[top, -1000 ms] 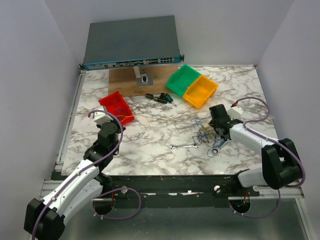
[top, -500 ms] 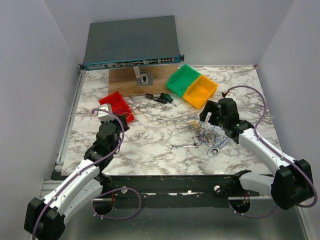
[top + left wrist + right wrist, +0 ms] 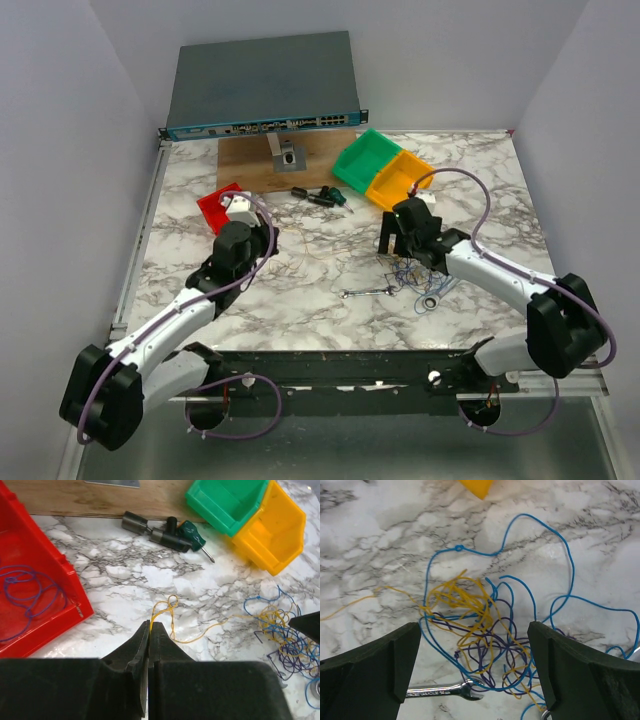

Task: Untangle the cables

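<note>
Marbled counter (image 3: 300, 270) carries the cables (image 3: 480, 625) right of centre, under your right hand (image 3: 474, 630), spread wide. Your left hand (image 3: 150, 627) is clenched on a yellow strand (image 3: 172, 600); pulling hard could tighten the knot or drag the wrench (image 3: 445, 690) along.

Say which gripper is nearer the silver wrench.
Right. The right gripper hangs open over the cables just beyond the wrench; the left gripper sits far off by the red bin.
</note>
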You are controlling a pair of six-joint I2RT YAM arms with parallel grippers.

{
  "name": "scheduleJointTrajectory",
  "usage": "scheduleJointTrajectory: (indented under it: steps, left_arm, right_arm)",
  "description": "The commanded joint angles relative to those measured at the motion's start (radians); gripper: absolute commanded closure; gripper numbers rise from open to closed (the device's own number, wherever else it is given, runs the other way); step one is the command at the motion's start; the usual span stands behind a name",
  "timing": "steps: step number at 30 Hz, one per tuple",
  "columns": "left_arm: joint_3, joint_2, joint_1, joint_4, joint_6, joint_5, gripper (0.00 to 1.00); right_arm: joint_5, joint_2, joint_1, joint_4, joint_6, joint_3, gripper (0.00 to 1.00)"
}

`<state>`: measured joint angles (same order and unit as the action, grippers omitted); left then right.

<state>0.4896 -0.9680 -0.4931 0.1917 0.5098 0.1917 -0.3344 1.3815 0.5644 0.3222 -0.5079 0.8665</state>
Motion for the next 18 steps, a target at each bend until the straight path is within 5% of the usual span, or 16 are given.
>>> scheduleJointTrajectory:
  steps: [1,4,7,14,18]
  left_arm:
    - [0.070,-0.070,-0.004,-0.013,-0.028,-0.138,0.92]
    - [0.094,-0.112,-0.007,-0.014,-0.050,-0.208,0.76]
    - [0.106,-0.145,-0.025,0.004,-0.077,-0.287,0.56]
    - [0.120,-0.183,-0.044,0.049,-0.111,-0.409,0.46]
    - [0.153,-0.250,-0.045,0.065,-0.107,-0.539,0.43]
  right_arm:
    - [-0.099,0.039,-0.003,0.048,-0.061,-0.049,0.02]
    - [-0.066,0.056,-0.004,0.015,-0.064,-0.077,0.08]
    - [-0.035,0.088,-0.003,-0.014,-0.070,-0.091,0.24]
    - [0.136,0.061,-0.003,-0.088,-0.002,-0.099,0.85]
    - [0.242,-0.012,-0.005,-0.086,0.058,-0.095,0.98]
